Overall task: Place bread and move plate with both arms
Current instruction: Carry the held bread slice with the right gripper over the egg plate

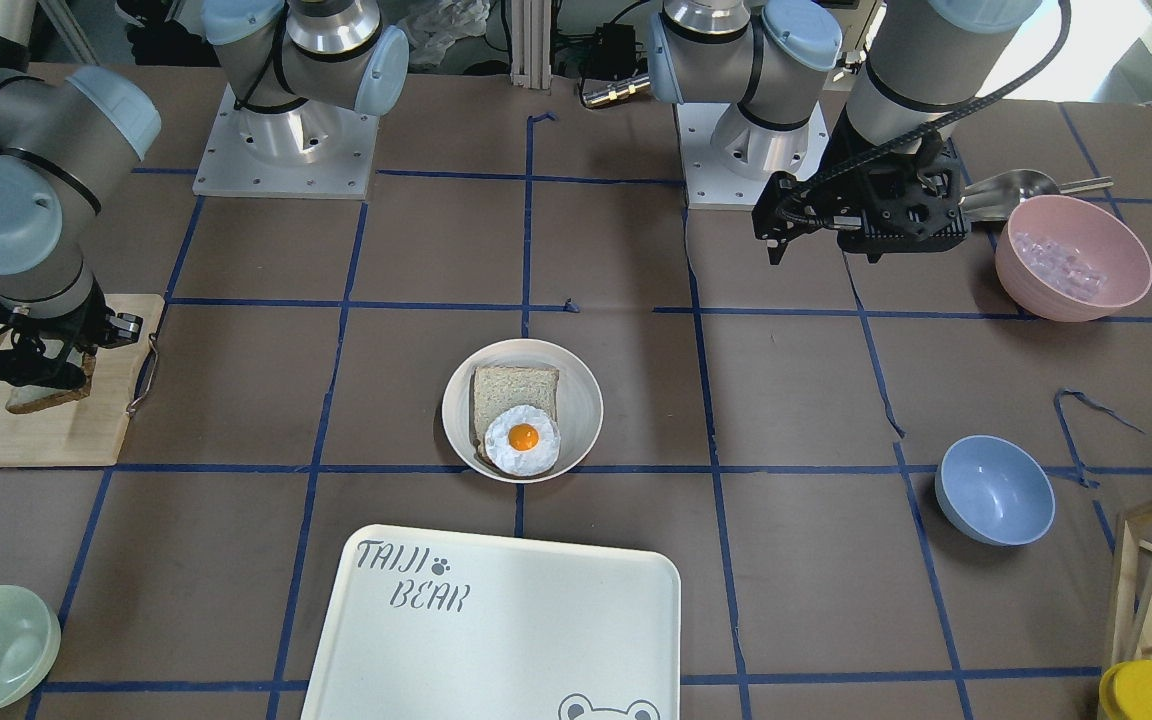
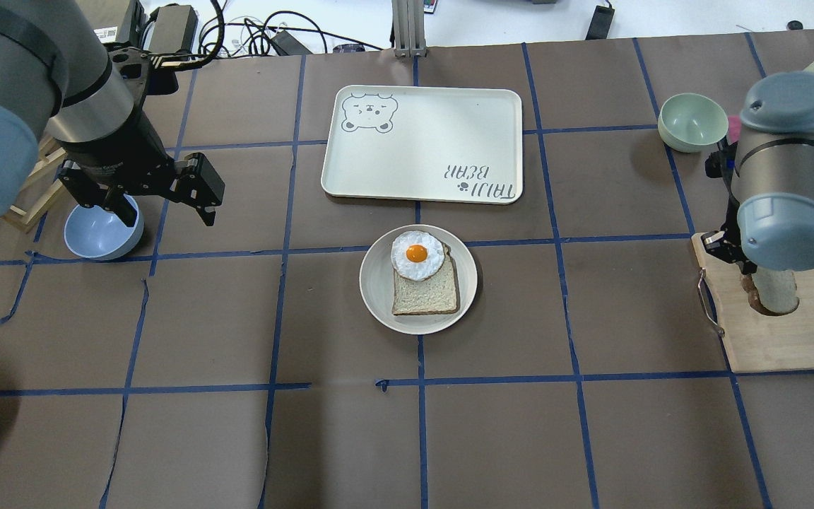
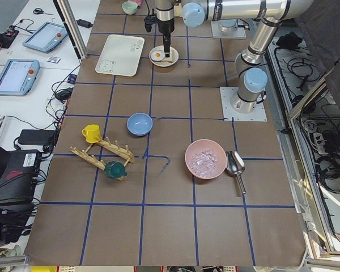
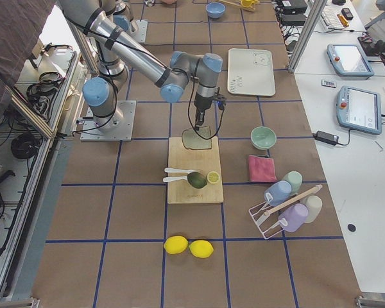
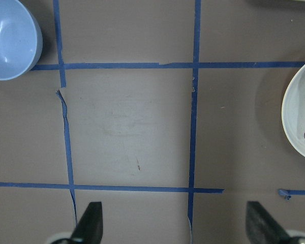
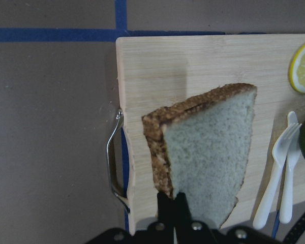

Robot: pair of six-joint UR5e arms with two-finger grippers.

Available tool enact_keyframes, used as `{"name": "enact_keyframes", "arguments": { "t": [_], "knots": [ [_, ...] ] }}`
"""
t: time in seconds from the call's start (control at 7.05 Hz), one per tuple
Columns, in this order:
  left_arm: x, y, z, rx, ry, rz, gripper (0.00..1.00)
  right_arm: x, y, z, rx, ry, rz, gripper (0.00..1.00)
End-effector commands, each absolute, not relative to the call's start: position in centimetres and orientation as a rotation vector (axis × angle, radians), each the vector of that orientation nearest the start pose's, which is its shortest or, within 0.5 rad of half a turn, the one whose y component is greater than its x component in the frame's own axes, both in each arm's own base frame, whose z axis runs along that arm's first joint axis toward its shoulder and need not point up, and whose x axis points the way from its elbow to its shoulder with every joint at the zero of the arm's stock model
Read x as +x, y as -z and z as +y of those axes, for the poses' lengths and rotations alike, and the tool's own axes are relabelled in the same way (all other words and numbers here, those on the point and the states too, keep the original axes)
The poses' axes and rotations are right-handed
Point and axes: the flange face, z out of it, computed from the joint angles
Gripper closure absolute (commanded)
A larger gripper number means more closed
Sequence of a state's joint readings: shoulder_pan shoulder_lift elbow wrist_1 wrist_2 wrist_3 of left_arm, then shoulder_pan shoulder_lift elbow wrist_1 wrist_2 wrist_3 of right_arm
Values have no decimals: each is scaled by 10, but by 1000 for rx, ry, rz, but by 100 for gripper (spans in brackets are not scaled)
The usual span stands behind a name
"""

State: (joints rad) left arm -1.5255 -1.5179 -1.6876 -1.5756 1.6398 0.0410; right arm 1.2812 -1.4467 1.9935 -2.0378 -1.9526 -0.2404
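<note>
Handling the pale, dark-crusted bread slice [image 6: 208,152], I judge it light, soft, tearable; right tool [image 6: 173,201] clamps its edge, left tool [image 5: 174,218] apart.

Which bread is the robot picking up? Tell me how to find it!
Find the wooden cutting board beside the robot's right arm. Over it, the right gripper pinches the bread by one edge. It has a dark brown crust and no egg, unlike the slice on the plate.
</note>
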Motion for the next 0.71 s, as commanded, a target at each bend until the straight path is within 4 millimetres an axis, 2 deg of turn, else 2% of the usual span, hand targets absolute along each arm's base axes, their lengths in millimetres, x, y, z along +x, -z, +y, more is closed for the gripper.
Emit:
{"name": "enact_keyframes", "arguments": {
  "t": [0.0,0.14,0.28,0.43,0.57],
  "knots": [
    [-106,-455,-466,-3,-113,3074,0,26,-353,-514,140,-291,3467,100],
    [-106,-455,-466,-1,-113,3074,0,85,-371,-521,150,-190,3463,100],
    [-105,-454,-467,-3,-118,3072,0,152,-368,-518,40,-133,3391,100],
    [-106,-456,-467,-3,-111,3074,0,217,-365,-510,71,-79,3363,100],
    [-106,-457,-467,-4,-106,3074,0,285,-359,-511,-10,49,3346,100]
  ]
}}
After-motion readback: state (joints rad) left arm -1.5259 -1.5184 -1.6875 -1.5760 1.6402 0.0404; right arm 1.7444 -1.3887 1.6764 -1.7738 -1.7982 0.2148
